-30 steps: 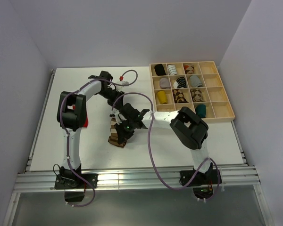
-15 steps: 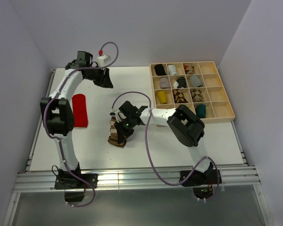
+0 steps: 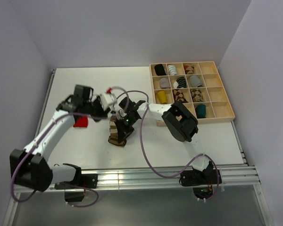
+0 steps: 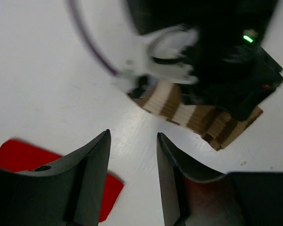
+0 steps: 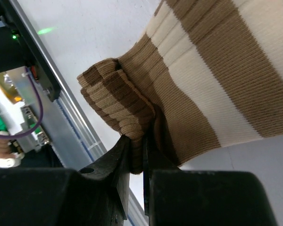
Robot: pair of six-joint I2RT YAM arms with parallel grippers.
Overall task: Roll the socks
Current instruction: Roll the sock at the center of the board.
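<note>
Left fingers (image 4: 101, 147) swung back from far table edge to the striped sock (image 3: 117, 135), part open, empty. Right fingers (image 5: 126, 157) pinch its folded end; rolling barely begun.

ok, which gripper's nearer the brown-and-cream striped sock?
Right. The right gripper is shut on a fold of the brown-and-cream striped sock; the left gripper hangs open beside it, not touching.
</note>
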